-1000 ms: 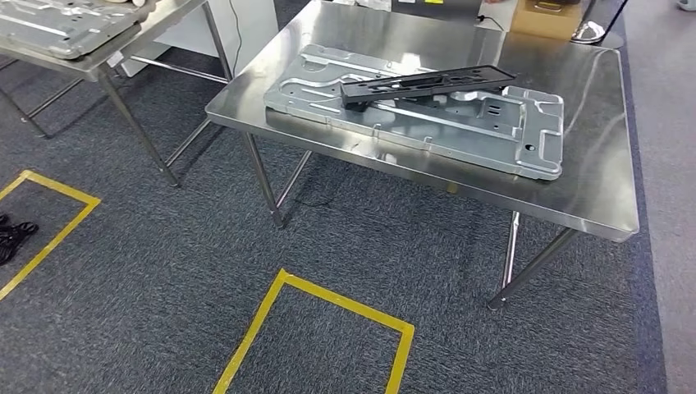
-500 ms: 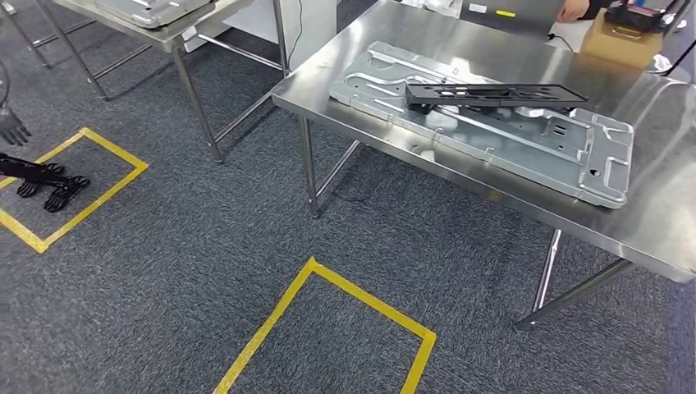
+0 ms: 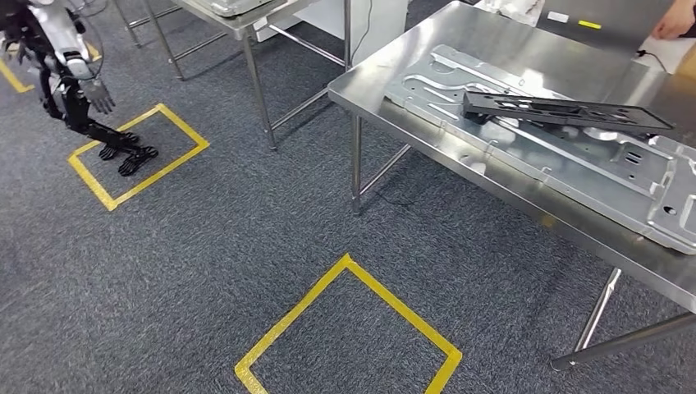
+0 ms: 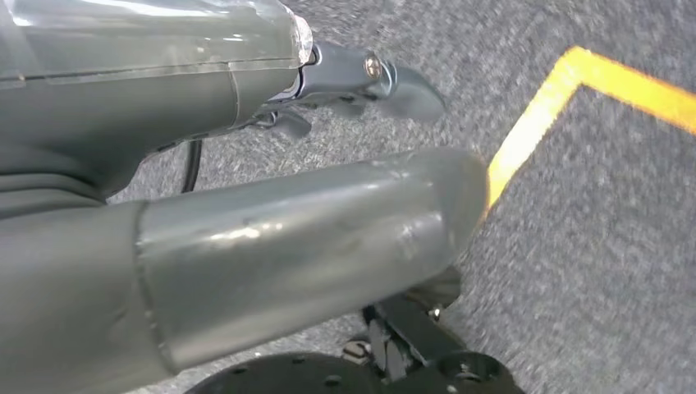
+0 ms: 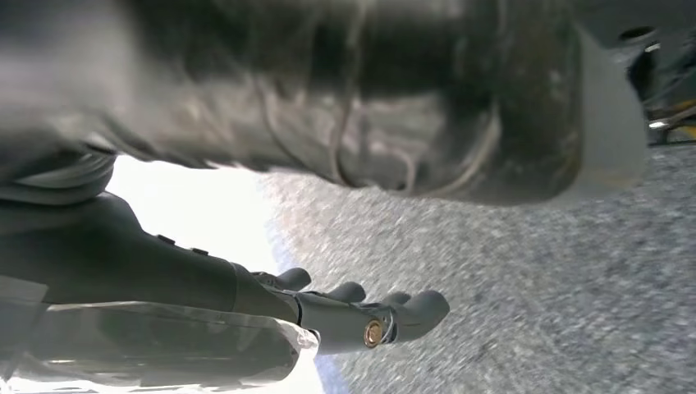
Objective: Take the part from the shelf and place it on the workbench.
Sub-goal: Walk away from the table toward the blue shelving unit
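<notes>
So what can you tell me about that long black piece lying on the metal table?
The black piece is a long, narrow, flat bar, matt and dark, with slots and holes cut along its length. It lies across a big silver stamped metal plate that rests flat on the steel table. It looks slightly raised at one end, resting on the plate's ridges rather than on the table itself. Nothing else touches it; no hand is near it.
</notes>
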